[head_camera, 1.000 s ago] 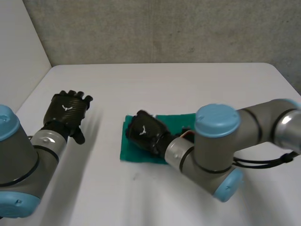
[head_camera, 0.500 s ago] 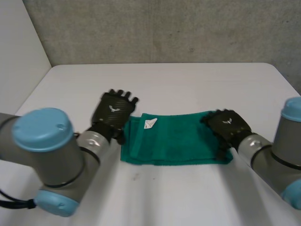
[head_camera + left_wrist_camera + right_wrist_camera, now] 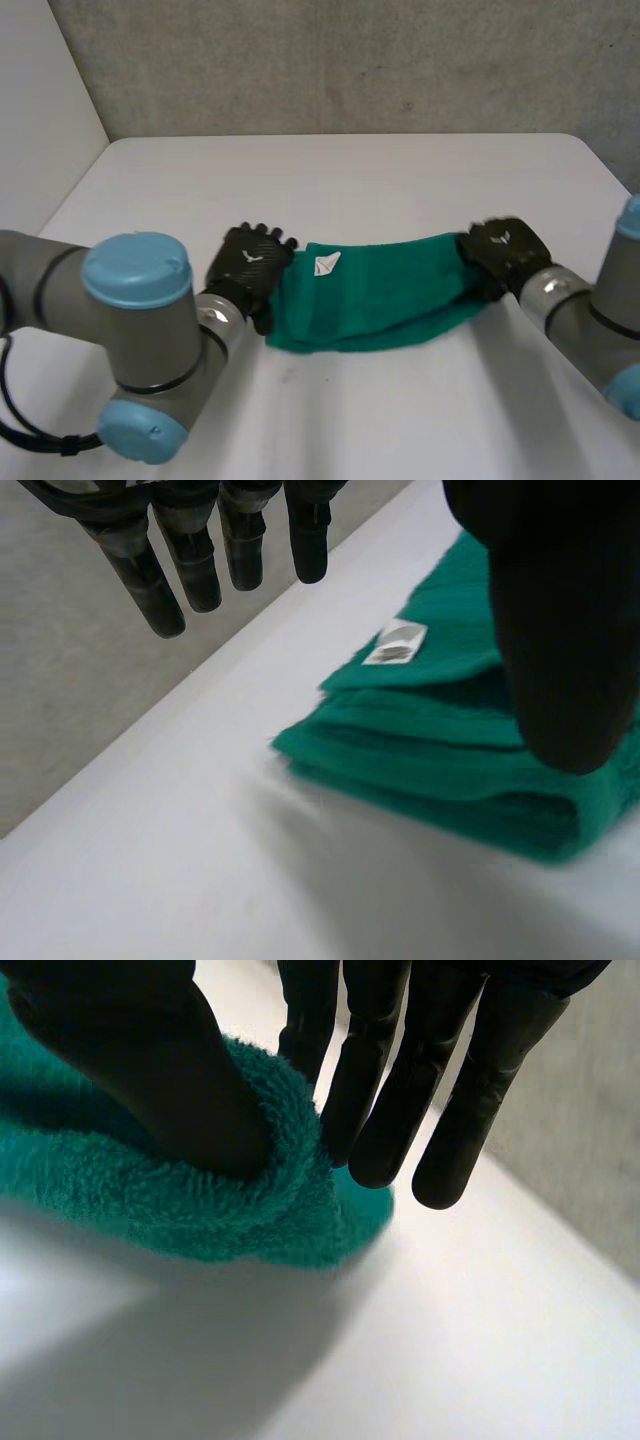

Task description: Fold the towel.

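Towel (image 3: 380,295), green and folded into a long band of several layers, lies across the middle of the white table (image 3: 350,170), stretched between the 2 hands. A small white label (image 3: 325,264) sits on its top layer near the left end. The left hand (image 3: 252,262) rests at that left end, just beside the stacked folds. In the left wrist view its fingers (image 3: 200,560) hang straight and spread above the bare table, clear of the cloth, and its thumb (image 3: 560,630) stands over the folded edge, so this hand is open and grips nothing. The right hand (image 3: 505,255) is at the towel's right end. In the right wrist view its thumb (image 3: 150,1070) presses into the thick pile while the fingers (image 3: 390,1090) reach down on the far side of the rolled edge, pinching that end of the cloth between them. The right end bunches up around the thumb, and the band narrows toward it in the head view. Both grey arms come in low from the near side of the table, and a grey wall (image 3: 350,60) runs behind it.
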Motion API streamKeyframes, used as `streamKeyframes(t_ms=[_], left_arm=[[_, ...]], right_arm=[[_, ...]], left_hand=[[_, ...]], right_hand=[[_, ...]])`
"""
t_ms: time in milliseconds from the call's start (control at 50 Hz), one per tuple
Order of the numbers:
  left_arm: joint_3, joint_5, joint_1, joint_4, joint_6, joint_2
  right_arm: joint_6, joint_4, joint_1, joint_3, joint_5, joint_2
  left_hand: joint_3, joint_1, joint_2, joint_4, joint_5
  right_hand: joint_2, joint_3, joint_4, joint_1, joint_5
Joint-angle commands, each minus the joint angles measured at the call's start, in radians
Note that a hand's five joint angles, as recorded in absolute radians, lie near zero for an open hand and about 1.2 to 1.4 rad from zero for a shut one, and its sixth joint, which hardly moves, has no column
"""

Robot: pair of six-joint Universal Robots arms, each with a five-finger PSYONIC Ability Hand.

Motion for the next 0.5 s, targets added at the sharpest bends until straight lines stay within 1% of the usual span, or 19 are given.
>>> streamKeyframes(t_ms=[20,40,80,100,120,180,200,220,260,280,300,320,340,400,420,460,500], left_arm=[[-0.111,-0.098,0.048,0.003,-0.003,0.14],[-0.119,-0.106,0.053,0.004,-0.003,0.149],[-0.131,-0.124,0.065,0.004,-0.003,0.164],[-0.142,-0.136,0.075,0.006,-0.003,0.175],[-0.147,-0.141,0.082,0.006,-0.003,0.178],[-0.15,-0.142,0.097,0.004,-0.005,0.184],[-0.15,-0.141,0.1,0.004,-0.005,0.184],[-0.148,-0.138,0.103,0.004,-0.005,0.184],[-0.141,-0.135,0.103,0.006,-0.005,0.184],[-0.136,-0.133,0.105,0.007,-0.003,0.184],[-0.124,-0.132,0.106,0.009,-0.003,0.184],[-0.115,-0.13,0.106,0.011,-0.005,0.181],[-0.102,-0.127,0.103,0.012,-0.006,0.18],[-0.041,-0.103,0.096,0.014,-0.028,0.164],[-0.027,-0.093,0.092,0.014,-0.038,0.158],[0.017,-0.058,0.079,0.012,-0.087,0.126],[0.052,-0.031,0.059,0.009,-0.129,0.103]], right_arm=[[-0.011,0.09,0.281,-0.242,-0.013,0.03],[-0.017,0.104,0.342,-0.284,-0.022,0.074],[-0.017,0.107,0.403,-0.322,-0.031,0.127],[-0.017,0.107,0.403,-0.322,-0.031,0.127],[-0.017,0.119,0.465,-0.38,-0.057,0.192],[-0.019,0.124,0.512,-0.426,-0.07,0.248],[-0.016,0.124,0.522,-0.446,-0.07,0.274],[-0.013,0.123,0.523,-0.454,-0.065,0.282],[-0.008,0.121,0.521,-0.468,-0.053,0.291],[-0.001,0.121,0.521,-0.473,-0.036,0.291],[0.006,0.121,0.52,-0.474,-0.019,0.29],[0.013,0.12,0.519,-0.474,-0.002,0.288],[0.048,0.109,0.516,-0.464,0.039,0.276],[0.133,0.101,0.5,-0.451,0.102,0.224],[0.195,0.104,0.469,-0.437,0.128,0.19],[0.255,0.107,0.428,-0.419,0.145,0.159],[0.332,0.107,0.379,-0.385,0.139,0.136]], left_hand=[[0.03,0.027,0.031,0.037,0.028],[0.03,0.027,0.031,0.037,0.028],[0.03,0.027,0.031,0.037,0.028],[0.024,0.021,0.026,0.031,0.022],[0.021,0.018,0.023,0.028,0.019],[0.021,0.018,0.023,0.028,0.019],[0.021,0.018,0.023,0.028,0.019],[0.021,0.018,0.023,0.028,0.019],[0.021,0.018,0.023,0.028,0.019],[0.021,0.018,0.023,0.028,0.019],[0.021,0.018,0.023,0.028,0.019],[0.021,0.018,0.023,0.028,0.019],[0.021,0.018,0.023,0.028,0.019],[0.027,0.024,0.028,0.034,0.025],[0.027,0.024,0.028,0.034,0.025],[0.035,0.032,0.037,0.043,0.034],[0.041,0.038,0.043,0.049,0.04]], right_hand=[[0.222,0.217,0.207,0.452,0.242],[0.222,0.217,0.207,0.452,0.242],[0.222,0.217,0.207,0.452,0.242],[0.222,0.217,0.207,0.452,0.242],[0.222,0.217,0.207,0.452,0.242],[0.222,0.217,0.207,0.452,0.242],[0.165,0.16,0.15,0.394,0.185],[-0.013,-0.018,-0.028,0.217,0.007],[-0.426,-0.431,-0.442,-0.197,-0.406],[-0.783,-0.788,-0.799,-0.554,-0.763],[-0.883,-0.888,-0.898,-0.653,-0.862],[-0.927,-0.932,-0.943,-0.698,-0.907],[-0.997,-1.002,-1.013,-0.768,-0.977],[-1.0,-1.005,-1.015,-0.77,-0.979],[-1.0,-1.005,-1.015,-0.77,-0.979],[-1.0,-1.005,-1.015,-0.77,-0.979],[-1.0,-1.005,-1.015,-0.77,-0.979]])
